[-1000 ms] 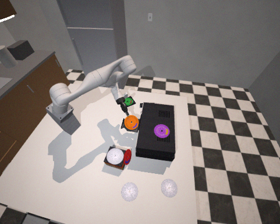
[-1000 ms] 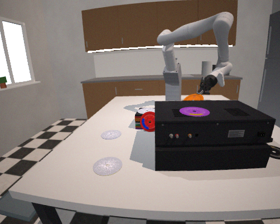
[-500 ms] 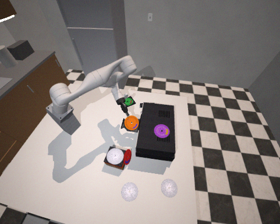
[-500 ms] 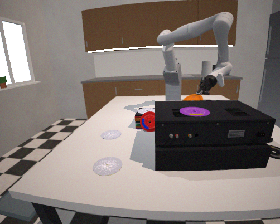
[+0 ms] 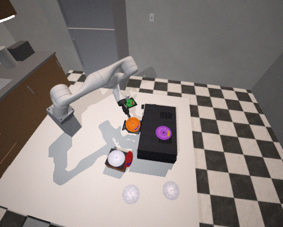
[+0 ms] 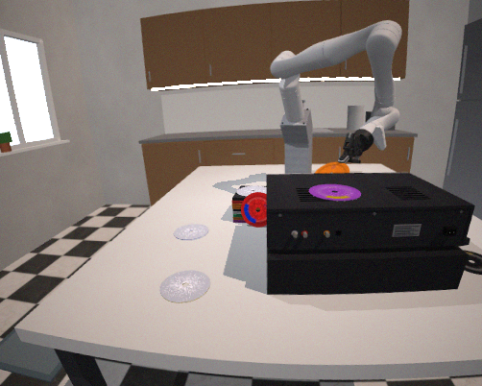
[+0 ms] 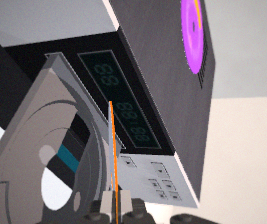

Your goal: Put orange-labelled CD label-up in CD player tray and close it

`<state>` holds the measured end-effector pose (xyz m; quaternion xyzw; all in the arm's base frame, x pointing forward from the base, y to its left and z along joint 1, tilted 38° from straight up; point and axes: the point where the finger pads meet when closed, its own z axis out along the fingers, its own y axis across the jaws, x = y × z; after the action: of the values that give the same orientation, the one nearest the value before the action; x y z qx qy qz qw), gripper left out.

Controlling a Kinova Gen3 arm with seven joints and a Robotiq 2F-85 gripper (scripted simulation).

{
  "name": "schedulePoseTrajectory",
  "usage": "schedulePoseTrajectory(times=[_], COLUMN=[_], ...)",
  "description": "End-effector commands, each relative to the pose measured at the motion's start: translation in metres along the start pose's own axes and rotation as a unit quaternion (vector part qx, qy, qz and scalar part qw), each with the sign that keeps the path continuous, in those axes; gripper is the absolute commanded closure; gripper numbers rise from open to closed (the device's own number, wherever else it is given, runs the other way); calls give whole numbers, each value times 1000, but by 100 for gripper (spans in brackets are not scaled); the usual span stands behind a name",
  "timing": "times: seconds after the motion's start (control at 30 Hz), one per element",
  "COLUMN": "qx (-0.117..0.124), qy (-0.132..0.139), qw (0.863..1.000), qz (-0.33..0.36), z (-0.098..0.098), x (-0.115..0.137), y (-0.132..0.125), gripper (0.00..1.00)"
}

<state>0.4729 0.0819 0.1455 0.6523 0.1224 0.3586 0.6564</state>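
Holding orange CD [image 5: 132,124] by its 12 o'clock edge, gripper [image 5: 127,114] clamped, over open tray [image 7: 31,145]; release and tray closing remain.

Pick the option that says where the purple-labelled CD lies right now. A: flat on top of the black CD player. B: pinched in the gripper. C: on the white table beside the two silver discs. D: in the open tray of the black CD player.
A: the purple-labelled CD lies flat on the lid of the black CD player, while the gripper pinches the orange-labelled CD at its edge.
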Motion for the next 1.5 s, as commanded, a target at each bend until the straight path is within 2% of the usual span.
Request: schedulePoseTrajectory(times=[0.0,1.47], qx=[0,0], qy=[0,0], qw=[1000,1000], qz=[1,1], z=[0,3], x=[0,1], y=[0,-6], gripper=[89,89])
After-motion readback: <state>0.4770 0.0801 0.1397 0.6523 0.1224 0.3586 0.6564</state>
